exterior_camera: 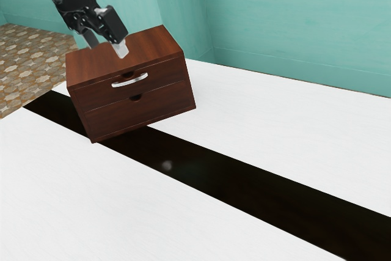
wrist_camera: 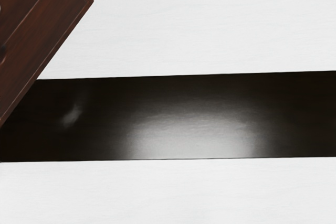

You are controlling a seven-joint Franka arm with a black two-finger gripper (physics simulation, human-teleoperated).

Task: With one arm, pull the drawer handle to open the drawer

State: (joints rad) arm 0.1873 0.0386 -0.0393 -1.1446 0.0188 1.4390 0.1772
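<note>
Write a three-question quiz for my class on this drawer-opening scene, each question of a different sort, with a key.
1. Fill in the blank: the wooden cabinet stands partly on a ____ stripe that runs across the white table.
2. True or false: the gripper is shut on the silver handle.
3. Choose one. The handle is on: A) the upper drawer; B) the cabinet's side; C) the cabinet's top.

Key: 1 black; 2 false, it is open above the cabinet's top; 3 A.
</note>
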